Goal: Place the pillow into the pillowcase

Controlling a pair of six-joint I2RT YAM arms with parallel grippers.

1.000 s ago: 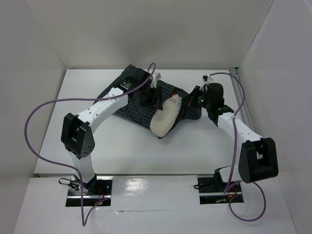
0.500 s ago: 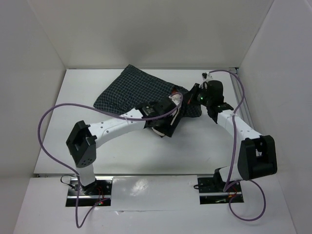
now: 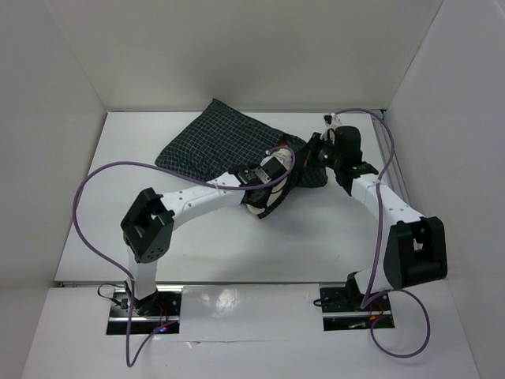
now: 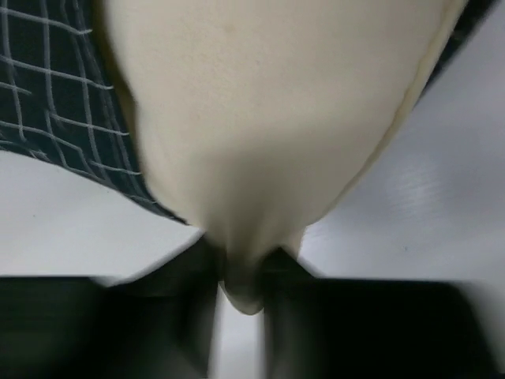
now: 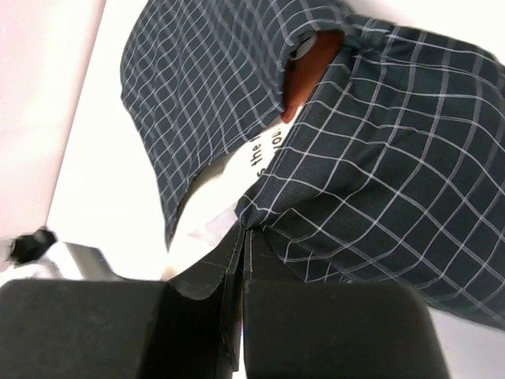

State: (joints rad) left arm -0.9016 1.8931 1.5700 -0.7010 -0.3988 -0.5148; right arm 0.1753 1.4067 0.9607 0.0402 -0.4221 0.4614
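Note:
The cream pillow (image 4: 260, 118) lies partly inside the dark checked pillowcase (image 3: 225, 142), its near end sticking out of the opening. My left gripper (image 4: 241, 276) is shut on the pillow's near corner, and that corner pokes out between the black fingers (image 4: 185, 316). From above, the left gripper (image 3: 262, 204) covers most of the exposed pillow. My right gripper (image 5: 243, 237) is shut on the hem of the pillowcase (image 5: 394, 158) at its opening; beside it the pillow (image 5: 213, 197) shows a line of black text. In the top view the right gripper (image 3: 313, 155) sits at the case's right end.
White walls enclose the table (image 3: 197, 253) on the left, back and right. A purple cable (image 3: 95, 181) loops high from the left arm, and another cable (image 3: 383, 142) arcs beside the right arm. A metal rail (image 3: 392, 162) runs along the right edge.
The left arm came down to the pillow's near corner and closed on it. The pillowcase now covers more of the pillow. The right gripper kept its hold.

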